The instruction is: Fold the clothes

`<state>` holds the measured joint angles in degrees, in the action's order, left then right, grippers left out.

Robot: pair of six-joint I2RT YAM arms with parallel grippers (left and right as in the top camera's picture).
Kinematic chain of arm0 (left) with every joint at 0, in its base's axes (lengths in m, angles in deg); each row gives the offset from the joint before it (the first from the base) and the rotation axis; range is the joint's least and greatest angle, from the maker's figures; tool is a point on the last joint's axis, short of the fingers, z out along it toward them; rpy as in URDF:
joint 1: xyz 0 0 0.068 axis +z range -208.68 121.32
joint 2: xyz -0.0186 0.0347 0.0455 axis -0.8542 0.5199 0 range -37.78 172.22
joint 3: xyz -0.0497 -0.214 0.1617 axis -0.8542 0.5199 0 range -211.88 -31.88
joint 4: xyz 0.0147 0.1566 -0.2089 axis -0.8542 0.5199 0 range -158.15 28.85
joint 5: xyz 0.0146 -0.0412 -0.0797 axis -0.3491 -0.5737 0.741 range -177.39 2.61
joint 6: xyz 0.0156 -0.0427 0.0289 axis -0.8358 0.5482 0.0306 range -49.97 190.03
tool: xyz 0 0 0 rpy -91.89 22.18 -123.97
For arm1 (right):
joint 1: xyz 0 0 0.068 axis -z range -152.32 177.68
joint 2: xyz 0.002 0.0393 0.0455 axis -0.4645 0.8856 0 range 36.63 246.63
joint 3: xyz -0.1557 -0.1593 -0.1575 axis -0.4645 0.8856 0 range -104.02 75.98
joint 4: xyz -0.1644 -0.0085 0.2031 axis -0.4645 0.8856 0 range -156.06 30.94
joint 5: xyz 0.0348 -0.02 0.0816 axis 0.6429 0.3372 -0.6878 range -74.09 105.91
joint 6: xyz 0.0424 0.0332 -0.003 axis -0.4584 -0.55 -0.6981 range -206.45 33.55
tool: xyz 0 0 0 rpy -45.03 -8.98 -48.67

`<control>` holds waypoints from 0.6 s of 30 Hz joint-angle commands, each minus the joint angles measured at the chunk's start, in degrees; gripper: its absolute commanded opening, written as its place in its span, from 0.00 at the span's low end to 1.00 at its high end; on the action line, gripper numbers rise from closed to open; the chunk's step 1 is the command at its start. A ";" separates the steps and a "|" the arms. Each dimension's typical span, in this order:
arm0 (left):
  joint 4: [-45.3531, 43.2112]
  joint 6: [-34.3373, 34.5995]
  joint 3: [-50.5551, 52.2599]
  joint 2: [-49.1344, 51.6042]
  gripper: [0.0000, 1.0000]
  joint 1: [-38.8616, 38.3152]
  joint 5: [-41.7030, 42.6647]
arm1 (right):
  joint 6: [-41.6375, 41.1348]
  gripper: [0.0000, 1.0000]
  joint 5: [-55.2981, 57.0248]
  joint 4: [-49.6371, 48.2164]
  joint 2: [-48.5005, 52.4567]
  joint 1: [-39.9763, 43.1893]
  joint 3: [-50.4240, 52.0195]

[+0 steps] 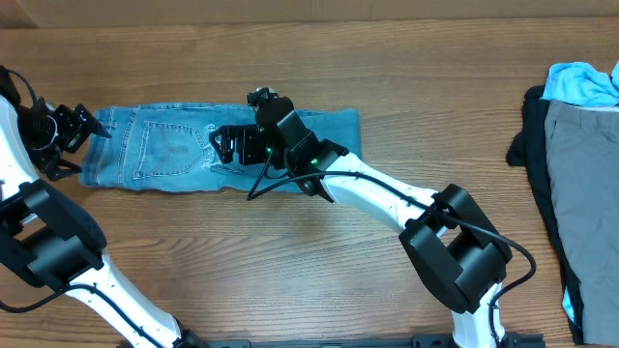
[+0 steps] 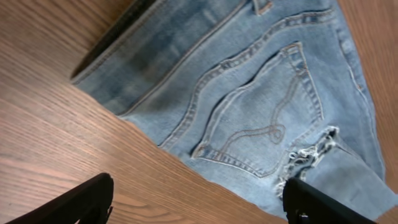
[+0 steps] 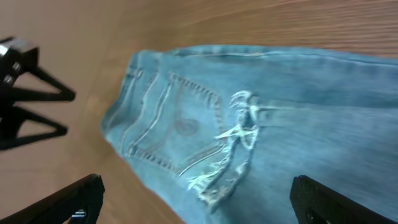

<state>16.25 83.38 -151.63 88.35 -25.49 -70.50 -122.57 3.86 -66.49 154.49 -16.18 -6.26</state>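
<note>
The light-blue denim jeans (image 1: 174,147) lie folded lengthwise on the table, waistband to the left, a stitched back pocket and a frayed tear showing. My left gripper (image 1: 79,132) is open and empty at the waistband end; the left wrist view shows the pocket (image 2: 261,118) between its spread fingers (image 2: 199,205). My right gripper (image 1: 224,145) is open and empty above the jeans' middle, by the frayed tear (image 3: 239,134). In the right wrist view its fingers (image 3: 196,199) are wide apart over the denim (image 3: 323,112).
A pile of other garments lies at the table's right edge: a grey one (image 1: 585,184), a black one (image 1: 534,145) and a sky-blue one (image 1: 580,82). The left gripper shows as a dark shape in the right wrist view (image 3: 25,93).
</note>
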 commanded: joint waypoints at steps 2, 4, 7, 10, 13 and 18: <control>-0.20 -7.23 -1.29 -0.35 0.74 -1.55 14.23 | 3.58 1.00 -2.60 6.16 -5.60 4.52 -1.53; -0.17 -10.97 -1.29 -0.35 0.30 -3.37 21.35 | 3.58 0.93 -2.67 12.00 -8.44 8.09 -1.53; -0.17 -12.41 -1.29 -0.35 0.04 -7.89 24.00 | 5.05 0.66 -3.69 19.61 -10.49 13.03 -1.53; -0.17 -13.20 -1.27 -0.33 0.04 -13.11 21.44 | 8.31 0.38 -6.91 25.22 -10.49 17.27 -1.46; -1.18 -12.79 -1.27 -0.20 0.04 -21.11 16.02 | 13.09 0.24 -7.34 31.87 -10.47 21.07 -1.36; -2.19 -7.96 -1.05 0.74 0.04 -28.13 10.16 | 17.55 0.08 -5.51 33.59 -10.47 22.08 -1.25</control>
<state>14.24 73.10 -151.65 88.35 -50.01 -55.62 -109.78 -2.11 -33.31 145.01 5.61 -6.94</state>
